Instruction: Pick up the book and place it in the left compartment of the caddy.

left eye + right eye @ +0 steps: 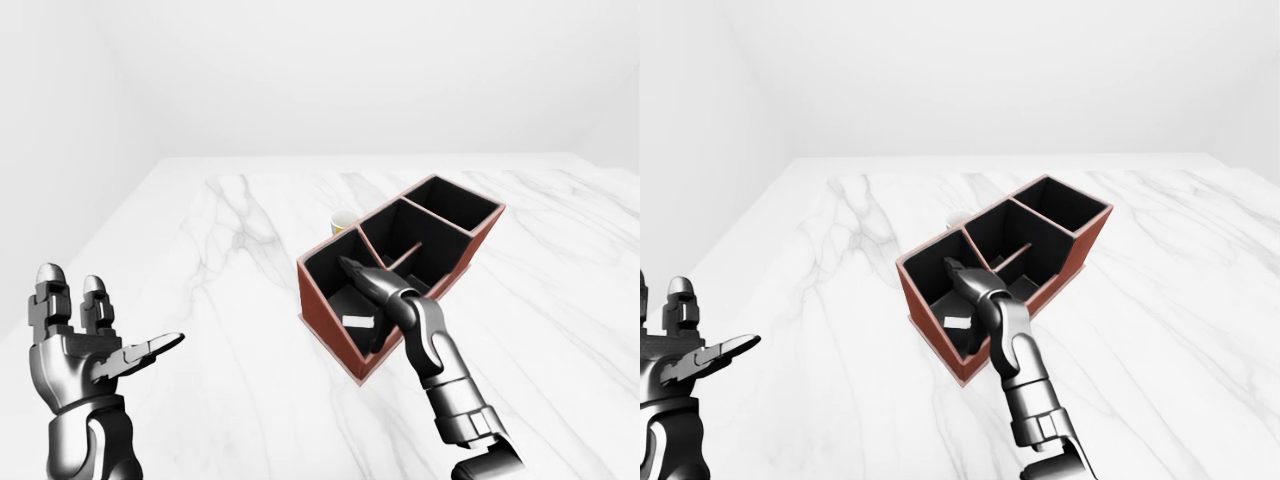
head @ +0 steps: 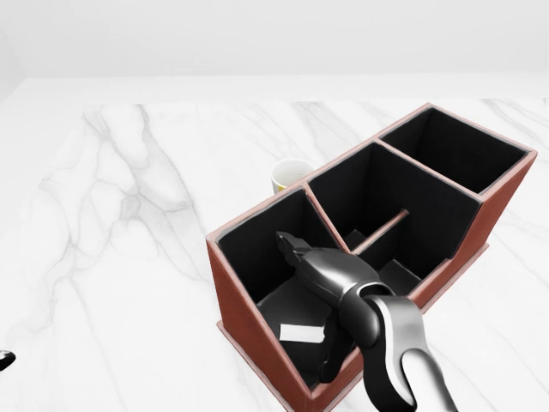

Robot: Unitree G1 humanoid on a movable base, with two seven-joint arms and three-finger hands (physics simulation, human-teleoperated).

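Note:
The caddy [image 2: 249,330] is red-brown outside and black inside, with three compartments in a slanted row. A dark book with a white label [image 2: 300,333] lies inside the left compartment, near its bottom. My right hand [image 2: 319,292] reaches down into that same compartment, over the book. Its fingers are spread, one pointing up-left and one down by the near wall, and they do not close round the book. My left hand [image 1: 112,330] is open and empty, palm up, at the lower left of the left-eye view, well away from the caddy.
A small white cup [image 2: 290,176] stands on the marble table [image 2: 129,257] just above the caddy's left compartment in the head view. The middle compartment has a low divider [image 2: 382,232]. White walls rise beyond the table's top edge.

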